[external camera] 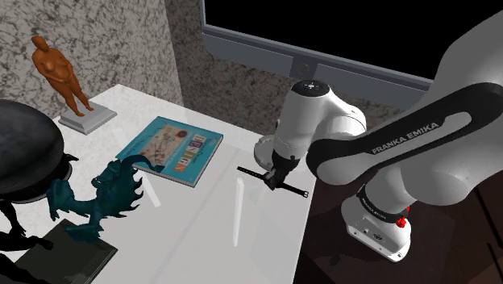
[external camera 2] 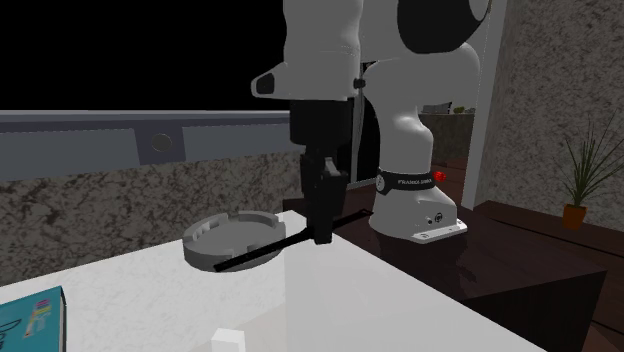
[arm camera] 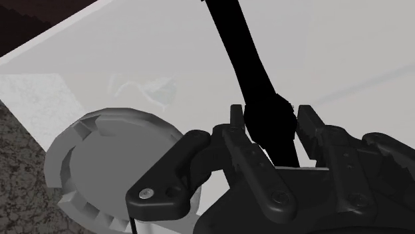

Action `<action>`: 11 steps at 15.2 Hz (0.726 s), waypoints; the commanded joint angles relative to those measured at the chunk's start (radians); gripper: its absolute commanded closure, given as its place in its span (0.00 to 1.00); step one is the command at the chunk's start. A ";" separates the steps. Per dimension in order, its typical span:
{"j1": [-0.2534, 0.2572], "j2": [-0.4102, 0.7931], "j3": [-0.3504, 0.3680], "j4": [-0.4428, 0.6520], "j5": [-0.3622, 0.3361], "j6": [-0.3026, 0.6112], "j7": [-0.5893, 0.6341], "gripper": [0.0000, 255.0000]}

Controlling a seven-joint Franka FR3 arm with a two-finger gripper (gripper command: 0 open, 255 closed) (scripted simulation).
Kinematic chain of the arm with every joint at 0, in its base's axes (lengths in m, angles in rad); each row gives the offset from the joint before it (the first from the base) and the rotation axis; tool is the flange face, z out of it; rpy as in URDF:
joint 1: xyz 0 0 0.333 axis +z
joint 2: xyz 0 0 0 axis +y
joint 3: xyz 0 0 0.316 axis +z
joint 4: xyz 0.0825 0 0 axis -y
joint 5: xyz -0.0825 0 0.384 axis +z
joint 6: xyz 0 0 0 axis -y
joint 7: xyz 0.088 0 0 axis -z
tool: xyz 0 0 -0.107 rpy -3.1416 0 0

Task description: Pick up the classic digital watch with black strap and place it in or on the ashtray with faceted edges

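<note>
My black gripper (external camera: 277, 179) is shut on the middle of a black digital watch (external camera: 297, 191) and holds it just above the white table. The strap sticks out level on both sides of the fingers. In the second exterior view the gripper (external camera 2: 321, 232) hangs at the right rim of the grey round ashtray (external camera 2: 205, 246), and one end of the watch strap (external camera 2: 258, 256) crosses in front of that rim. In the wrist view the watch (arm camera: 238, 46) is clasped between the fingers (arm camera: 237, 136), with the ashtray (arm camera: 100, 156) beside the gripper (arm camera: 269, 121) on the table.
On the table lie a colourful book (external camera: 172, 149), a teal dragon figure (external camera: 105, 194), an orange statuette on a grey base (external camera: 63, 77) and a thin white upright piece (external camera: 238, 206). A dark round object (external camera: 24, 149) stands at the shoulder view's left. The table edge (external camera: 306, 234) runs close to the stand.
</note>
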 commanded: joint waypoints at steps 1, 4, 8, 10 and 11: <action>0.007 -0.042 -0.010 0.007 0.001 -0.050 -0.001 1.00; -0.011 -0.066 -0.039 0.008 -0.015 -0.077 -0.032 1.00; -0.104 -0.054 -0.128 0.011 -0.083 -0.072 -0.150 1.00; -0.153 -0.036 -0.169 0.022 -0.118 -0.068 -0.206 1.00; -0.177 -0.025 -0.190 0.030 -0.136 -0.066 -0.234 1.00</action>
